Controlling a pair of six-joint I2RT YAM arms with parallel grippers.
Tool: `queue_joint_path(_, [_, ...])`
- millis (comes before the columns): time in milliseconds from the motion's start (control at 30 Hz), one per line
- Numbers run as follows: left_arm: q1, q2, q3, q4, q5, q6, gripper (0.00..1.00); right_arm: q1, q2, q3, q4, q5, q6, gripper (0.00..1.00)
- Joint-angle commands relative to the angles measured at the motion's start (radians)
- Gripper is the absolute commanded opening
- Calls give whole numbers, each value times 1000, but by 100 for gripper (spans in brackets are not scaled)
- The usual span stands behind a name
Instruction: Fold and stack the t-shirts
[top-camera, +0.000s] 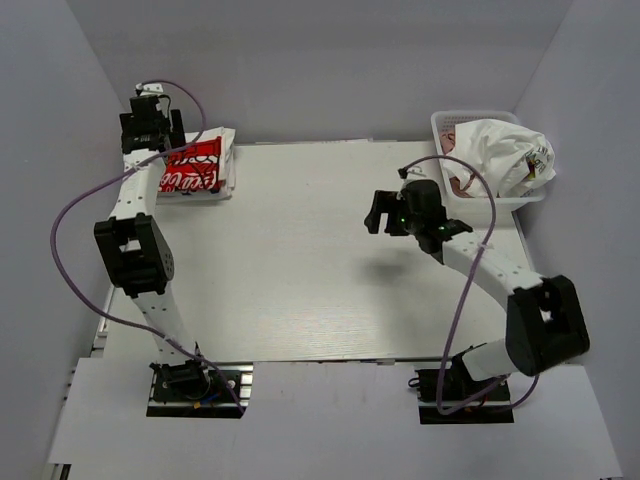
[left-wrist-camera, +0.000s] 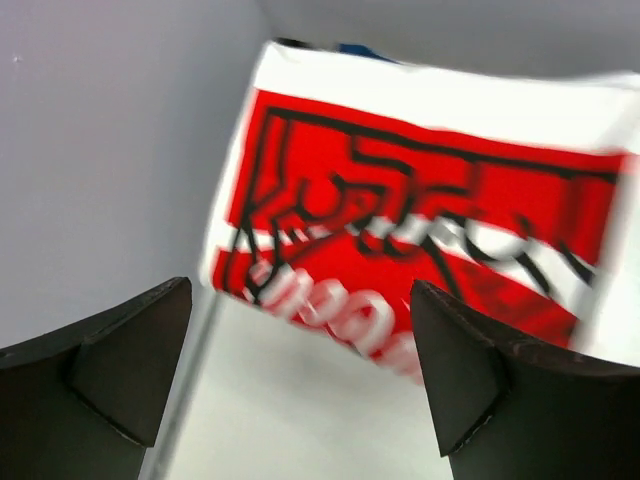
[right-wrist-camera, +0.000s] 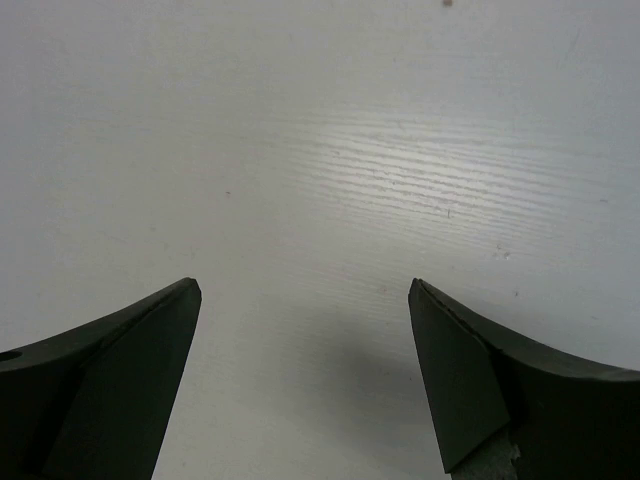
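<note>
A folded white t-shirt with red print and white lettering (top-camera: 197, 167) lies at the table's far left corner, on top of a stack; it fills the left wrist view (left-wrist-camera: 420, 220), blurred, with a blue edge peeking behind it. My left gripper (top-camera: 150, 128) hovers open and empty just beside it. A crumpled white t-shirt (top-camera: 505, 152) and a bit of dusty pink one (top-camera: 449, 140) sit in the basket at far right. My right gripper (top-camera: 385, 212) is open and empty over bare table (right-wrist-camera: 320, 150).
The white lattice basket (top-camera: 478, 118) stands at the far right corner, partly off the table edge. Grey walls enclose the table on the left, back and right. Purple cables loop off both arms.
</note>
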Motion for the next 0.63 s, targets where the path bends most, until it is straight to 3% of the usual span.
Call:
queue_joint_path(0, [-62, -203, -68, -122, 148, -96, 100, 0, -128, -47, 24, -3, 15, 90])
queue_joint_path(100, [-168, -439, -305, -66, 126, -208, 100, 0, -225, -117, 12, -40, 25, 90])
queue_joint_path(133, [-214, -508, -456, 3, 143, -287, 100, 0, -284, -134, 4, -46, 30, 90])
queue_joint_path(200, [-257, -696, -601, 71, 217, -372, 100, -2, -327, -197, -5, -43, 45, 90])
queue_joint_path(333, [-351, -875, -929, 142, 237, -503, 100, -3, -485, -339, 22, -17, 76, 90])
queue_joint_path(433, [-386, -950, -1107, 191, 285, -550, 100, -5, -588, -433, 71, -17, 82, 90])
queue_joint_path(500, [-412, -998, -1143, 215, 341, -572, 100, -2, -643, -491, 105, -17, 82, 90])
queue_joint_path(600, [-423, -1049, -1143, 162, 311, -572, 100, -3, -668, -511, 140, -29, 76, 90])
